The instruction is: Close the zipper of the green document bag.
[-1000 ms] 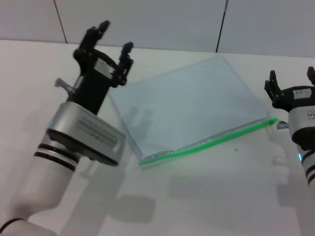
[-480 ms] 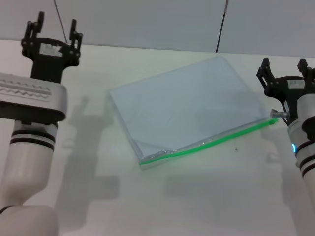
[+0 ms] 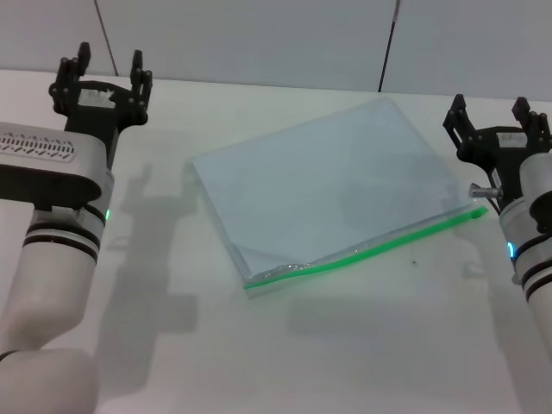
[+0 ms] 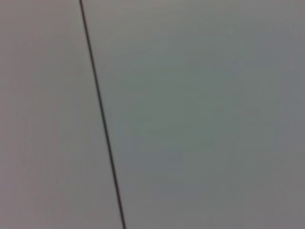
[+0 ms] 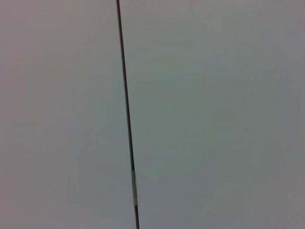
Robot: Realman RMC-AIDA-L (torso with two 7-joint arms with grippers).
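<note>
Green document bag (image 3: 323, 185): laid flat on white table (image 3: 362, 345), zipper (image 3: 366, 247) along near edge. Left gripper (image 3: 100, 73) and right gripper (image 3: 498, 116): both held released, raised at either side, clear of bag.

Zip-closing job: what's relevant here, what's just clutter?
Relevant: green document bag; zipper along its near edge; left gripper, open, raised far left; right gripper, open, raised by the zipper's right end.
Clutter: only a tiny dark speck on the table.

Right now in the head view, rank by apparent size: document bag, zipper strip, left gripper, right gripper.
1. green document bag, largest.
2. zipper, long but thin.
3. left gripper and right gripper: look alike, both with fingers open; not ranking them.
</note>
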